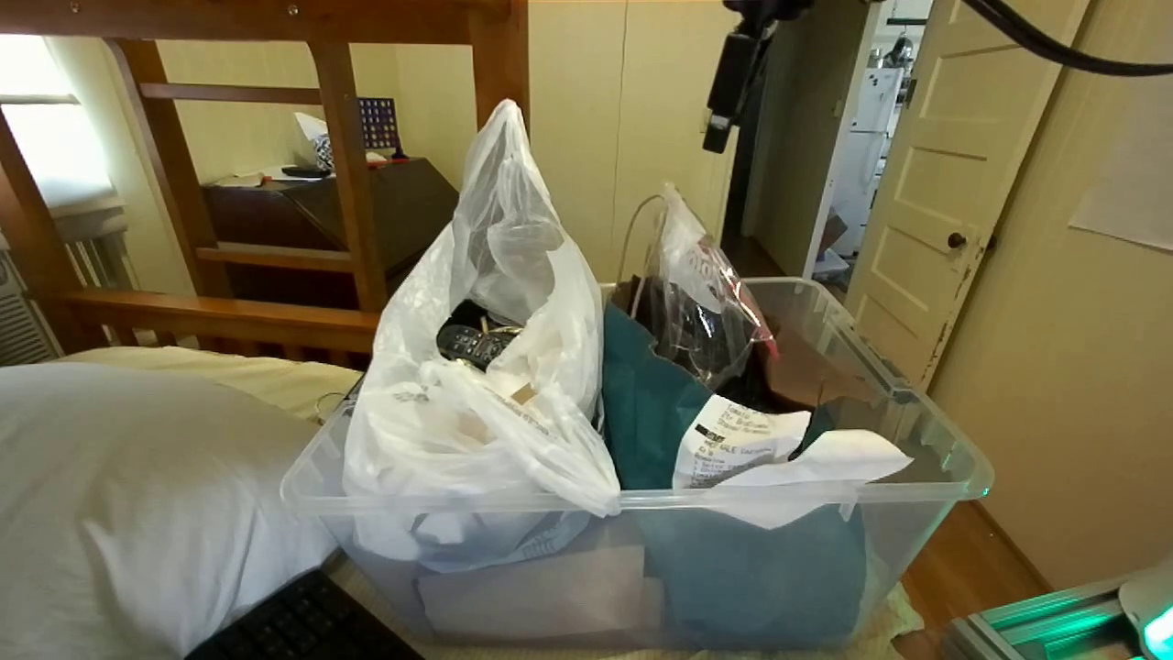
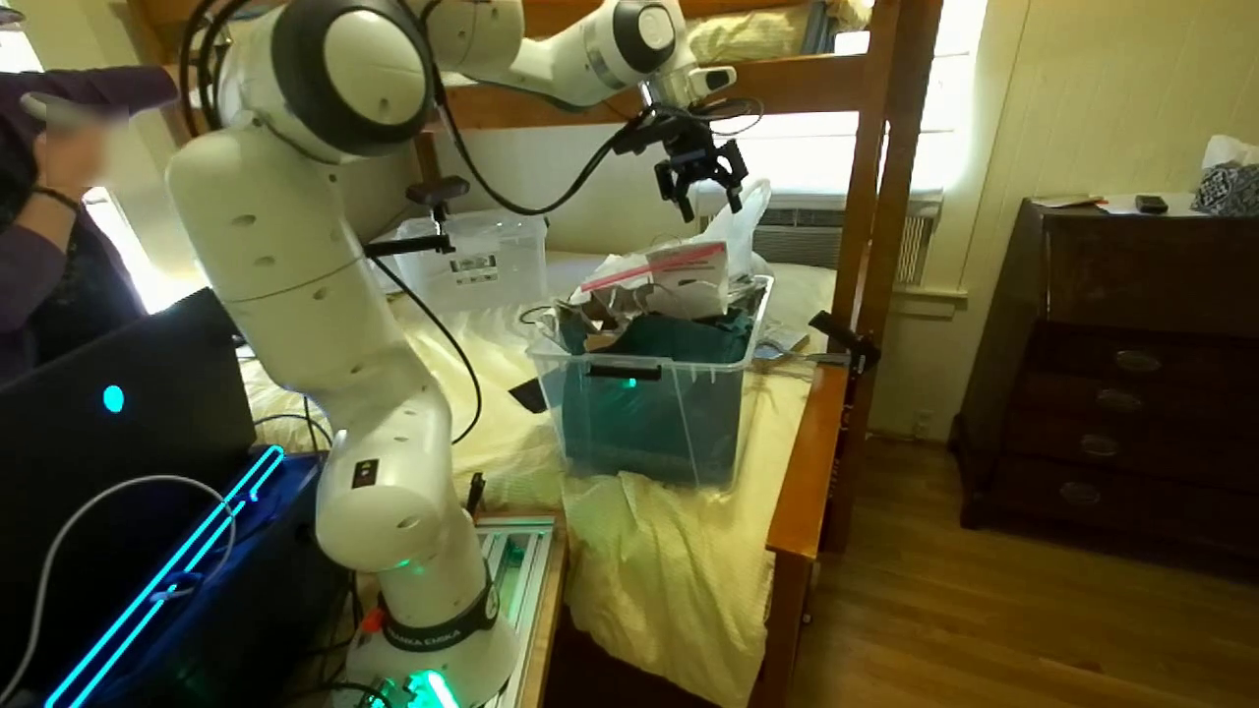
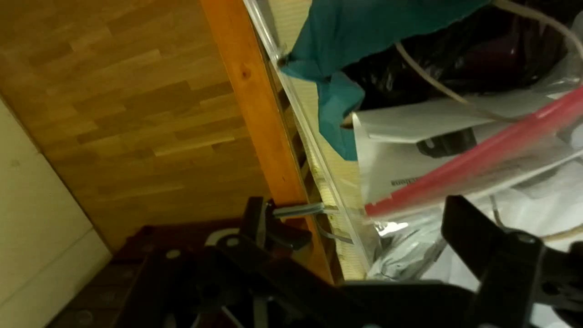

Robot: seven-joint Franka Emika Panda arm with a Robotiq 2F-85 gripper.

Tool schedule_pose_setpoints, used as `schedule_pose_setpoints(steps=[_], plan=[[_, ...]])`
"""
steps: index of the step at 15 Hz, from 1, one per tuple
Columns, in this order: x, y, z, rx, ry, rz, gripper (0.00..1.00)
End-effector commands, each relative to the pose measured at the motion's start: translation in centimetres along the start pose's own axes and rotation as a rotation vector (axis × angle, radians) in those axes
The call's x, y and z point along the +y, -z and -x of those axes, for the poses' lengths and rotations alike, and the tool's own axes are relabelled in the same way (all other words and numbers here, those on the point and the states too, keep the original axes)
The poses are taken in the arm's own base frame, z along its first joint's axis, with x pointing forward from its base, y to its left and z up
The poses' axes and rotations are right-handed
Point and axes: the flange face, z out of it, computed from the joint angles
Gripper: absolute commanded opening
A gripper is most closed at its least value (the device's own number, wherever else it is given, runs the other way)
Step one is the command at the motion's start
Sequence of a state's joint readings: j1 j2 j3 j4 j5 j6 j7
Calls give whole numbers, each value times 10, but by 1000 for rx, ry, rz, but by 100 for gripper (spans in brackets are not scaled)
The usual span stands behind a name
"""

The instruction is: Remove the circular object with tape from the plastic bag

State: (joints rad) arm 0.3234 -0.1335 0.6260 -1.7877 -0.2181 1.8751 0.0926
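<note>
The white plastic bag (image 1: 403,449) stands in the clear bin with its handles peaked upward in an exterior view; its top also shows in an exterior view (image 2: 745,221). A black remote-like item (image 1: 472,344) shows in its opening. I cannot make out the circular object with tape; it seems hidden inside the bag. My gripper (image 2: 711,206) is open and empty, above the bin and pointing down. In an exterior view only a dark finger (image 1: 721,133) shows, high above the bin. In the wrist view the fingers (image 3: 355,207) are wide apart with nothing between them.
The clear bin (image 1: 962,458) also holds a teal bag (image 1: 646,403), a receipt (image 1: 742,445) and a clear bag with a red strip (image 2: 654,267). The wooden bed rail (image 2: 807,472), with a clamped mount (image 2: 846,339), runs alongside. A bunk ladder (image 1: 348,183) stands behind.
</note>
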Motion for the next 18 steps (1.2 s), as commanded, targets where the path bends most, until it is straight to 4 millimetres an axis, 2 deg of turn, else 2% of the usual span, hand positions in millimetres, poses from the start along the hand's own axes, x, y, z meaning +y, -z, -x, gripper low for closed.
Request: schedule_pose_setpoints(steps=[1, 3, 4, 6, 11, 14, 18], plan=[[-29, 5, -60, 60, 165, -65, 100], [-53, 7, -82, 103, 253, -88, 100], [-39, 4, -53, 69, 176, -57, 100], [-56, 4, -69, 90, 221, -83, 100], [-57, 7, -77, 80, 266, -94, 100], [-87, 3, -95, 104, 432, -183, 100], [-138, -6, -116, 152, 618, -244, 100]])
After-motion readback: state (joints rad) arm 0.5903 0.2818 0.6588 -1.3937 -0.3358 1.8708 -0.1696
